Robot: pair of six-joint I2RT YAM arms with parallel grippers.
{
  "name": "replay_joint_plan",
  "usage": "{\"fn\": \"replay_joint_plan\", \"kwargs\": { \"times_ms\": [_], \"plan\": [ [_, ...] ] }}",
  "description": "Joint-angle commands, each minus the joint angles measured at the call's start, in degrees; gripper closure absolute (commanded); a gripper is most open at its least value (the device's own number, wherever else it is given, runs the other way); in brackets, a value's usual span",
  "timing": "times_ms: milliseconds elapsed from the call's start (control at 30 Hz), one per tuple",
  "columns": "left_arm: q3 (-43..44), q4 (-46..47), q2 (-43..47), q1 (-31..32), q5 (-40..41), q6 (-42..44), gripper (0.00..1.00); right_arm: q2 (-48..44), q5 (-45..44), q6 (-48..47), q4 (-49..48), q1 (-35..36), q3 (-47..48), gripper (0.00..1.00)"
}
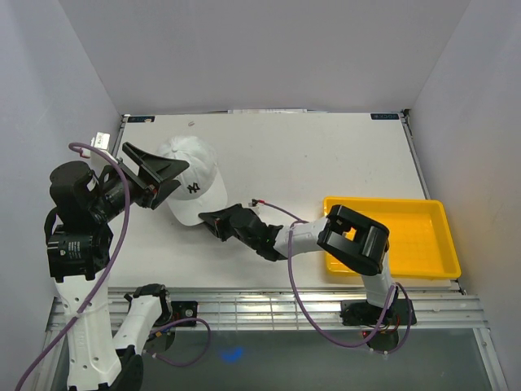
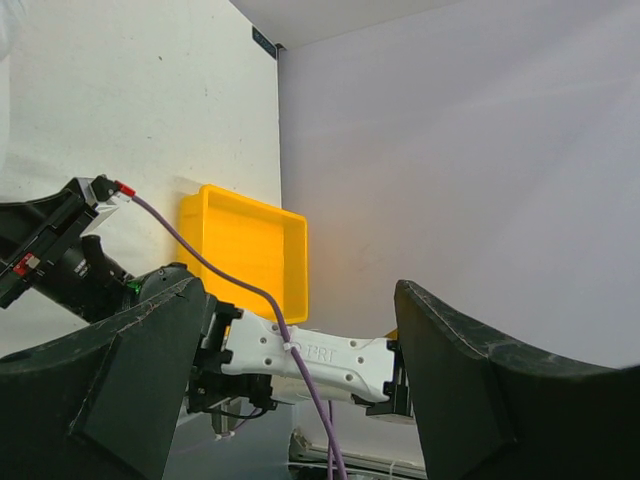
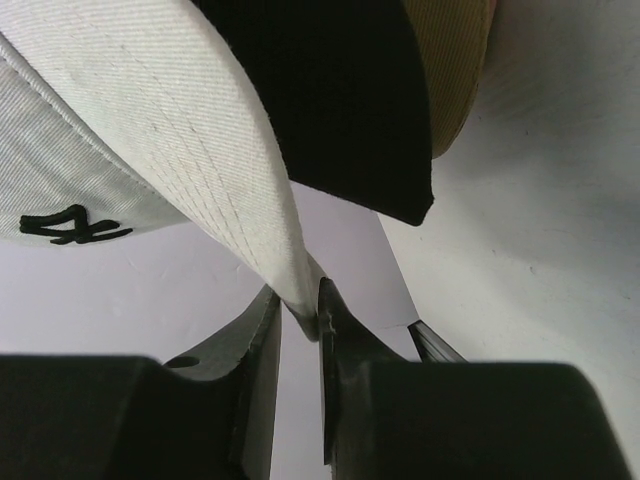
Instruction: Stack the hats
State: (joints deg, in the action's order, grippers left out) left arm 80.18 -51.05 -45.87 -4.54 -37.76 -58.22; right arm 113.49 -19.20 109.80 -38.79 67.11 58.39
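Observation:
A white cap with a dark logo [image 1: 194, 189] sits left of the table's middle and covers whatever lies under it in the top view. My right gripper [image 1: 209, 218] is shut on the edge of its brim [image 3: 240, 190], pinched between the fingertips [image 3: 300, 318]. In the right wrist view a black brim [image 3: 340, 100] and a tan brim [image 3: 450, 60] show nested under the white brim. The pink cap is hidden. My left gripper [image 1: 167, 175] is open and empty, raised just left of the white cap; its jaws stand wide apart in the left wrist view [image 2: 300, 385].
A yellow tray [image 1: 415, 236] stands at the right of the table, also in the left wrist view [image 2: 245, 245]. The right arm's forearm [image 1: 285, 238] stretches across the front middle. White walls close in on three sides.

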Motion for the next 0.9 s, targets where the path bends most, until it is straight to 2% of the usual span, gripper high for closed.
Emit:
{"fn": "replay_joint_plan", "kwargs": {
  "times_ms": [0,67,100,267,300,400,600,867],
  "plan": [
    [0.5,-0.6,0.3,0.0,0.9,0.9,0.13,5.3,3.7,1.1,22.8,-0.4,-2.7,0.92],
    [0.5,-0.6,0.3,0.0,0.9,0.9,0.13,5.0,3.7,0.3,22.9,-0.5,-2.2,0.92],
    [0.5,-0.6,0.3,0.0,0.9,0.9,0.13,4.9,3.7,-0.1,22.9,-0.5,-2.1,0.89],
    [0.5,-0.6,0.4,0.0,1.3,0.9,0.13,3.6,2.9,-3.6,24.6,-0.6,-0.1,0.7],
    [0.6,-0.6,0.4,0.0,1.3,0.9,0.13,3.3,2.6,-3.9,24.7,-0.6,0.1,0.63],
    [0.7,-0.7,0.5,0.0,1.3,0.9,0.13,2.3,2.2,-4.9,24.9,-0.7,0.7,0.55],
    [0.6,-0.8,0.4,0.1,1.5,0.9,0.12,-0.5,1.0,-8.2,27.3,-0.7,2.5,0.5],
    [-0.6,-0.5,1.0,0.0,1.9,0.6,0.13,-4.0,0.3,-10.7,30.3,-0.2,2.0,0.49]
  ]
}}
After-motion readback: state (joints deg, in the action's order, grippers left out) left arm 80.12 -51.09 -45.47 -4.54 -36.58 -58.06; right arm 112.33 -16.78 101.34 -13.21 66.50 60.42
